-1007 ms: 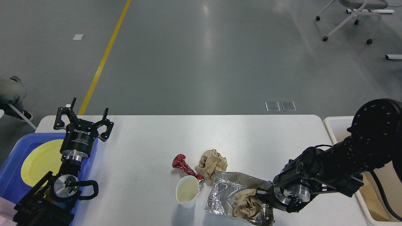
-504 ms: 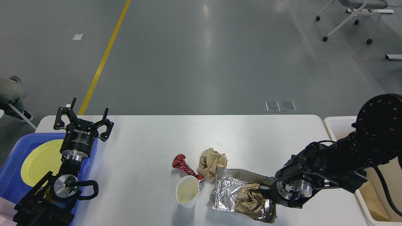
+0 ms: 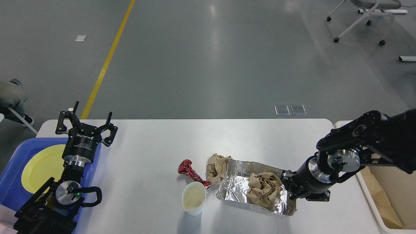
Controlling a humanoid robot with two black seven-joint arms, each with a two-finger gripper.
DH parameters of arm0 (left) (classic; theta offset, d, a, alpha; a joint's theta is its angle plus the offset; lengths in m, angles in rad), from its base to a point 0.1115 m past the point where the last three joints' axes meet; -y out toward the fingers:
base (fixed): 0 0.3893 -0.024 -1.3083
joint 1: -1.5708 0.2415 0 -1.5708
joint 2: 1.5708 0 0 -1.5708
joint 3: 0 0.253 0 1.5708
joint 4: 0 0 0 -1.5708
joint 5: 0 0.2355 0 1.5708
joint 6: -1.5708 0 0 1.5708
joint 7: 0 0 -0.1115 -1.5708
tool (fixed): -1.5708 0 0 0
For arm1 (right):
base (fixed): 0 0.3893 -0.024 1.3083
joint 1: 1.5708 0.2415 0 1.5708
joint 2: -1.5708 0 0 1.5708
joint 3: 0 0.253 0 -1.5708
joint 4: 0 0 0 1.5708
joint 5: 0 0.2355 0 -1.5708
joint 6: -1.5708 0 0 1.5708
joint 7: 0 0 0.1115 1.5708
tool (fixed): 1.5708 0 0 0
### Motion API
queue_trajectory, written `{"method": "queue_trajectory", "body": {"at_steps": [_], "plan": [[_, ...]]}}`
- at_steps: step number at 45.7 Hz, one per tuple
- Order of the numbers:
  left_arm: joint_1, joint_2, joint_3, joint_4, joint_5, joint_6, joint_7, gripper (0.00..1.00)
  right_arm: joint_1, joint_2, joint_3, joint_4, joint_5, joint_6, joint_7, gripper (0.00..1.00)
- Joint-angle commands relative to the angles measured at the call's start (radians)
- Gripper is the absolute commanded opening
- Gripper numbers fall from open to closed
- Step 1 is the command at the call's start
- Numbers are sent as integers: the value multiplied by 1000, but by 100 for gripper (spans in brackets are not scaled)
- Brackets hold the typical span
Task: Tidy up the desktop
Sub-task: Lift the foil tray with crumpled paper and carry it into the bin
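Above the white desktop hangs a crumpled silver foil sheet with a ball of brown paper lying on it. My right gripper is shut on the foil's right edge and holds the whole foil up off the surface. A second crumpled brown paper lies just behind the foil's left end. A twisted red wrapper and a white paper cup sit to the left of the foil. My left gripper stands open and empty at the far left.
A blue tray holding a yellow plate sits under my left arm at the left edge. A cream bin stands past the desktop's right edge, beneath my right arm. An office chair is far off on the floor.
My right gripper has risen, lifting the foil with the paper ball on it. The left arm has not moved.
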Motion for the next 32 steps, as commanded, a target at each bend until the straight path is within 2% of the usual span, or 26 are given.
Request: {"method": "queue_trajectory", "body": {"at_steps": [1,8,24,32], "plan": [[0,0,0,0,0,0,0,99,75,-58,-1,25,0,77,1,0],[0,0,0,0,0,0,0,99,223,-98,-43,47,-8,175,-6,0],[0,0,0,0,0,0,0,99,630,13,-228,74,-8,464,-6,0],[0,0,0,0,0,0,0,99,806,5,-254,111,-6,559,-5,0]]}}
